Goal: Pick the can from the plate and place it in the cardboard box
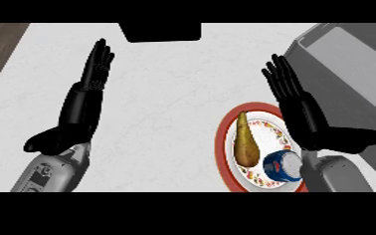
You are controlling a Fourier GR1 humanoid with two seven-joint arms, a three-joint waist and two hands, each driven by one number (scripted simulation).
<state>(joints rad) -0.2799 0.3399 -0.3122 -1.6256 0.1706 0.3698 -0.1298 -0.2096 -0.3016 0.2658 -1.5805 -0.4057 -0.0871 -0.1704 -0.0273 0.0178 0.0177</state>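
can untouched on the plate, both hands open

the can (283, 165) stands on the near part of the red-rimmed plate (224, 139), just beside a pear (245, 142). the right hand (305, 114) is flat and wide, holding nothing, over the plate's right edge. the left hand (82, 104) rests open at the left of the bench (169, 94). for a clean grasp, the right hand should probably draw back to the can and curl round its side away from the pear. i cannot pick out the cardboard box for sure. the can's blue side shows no readable writing.
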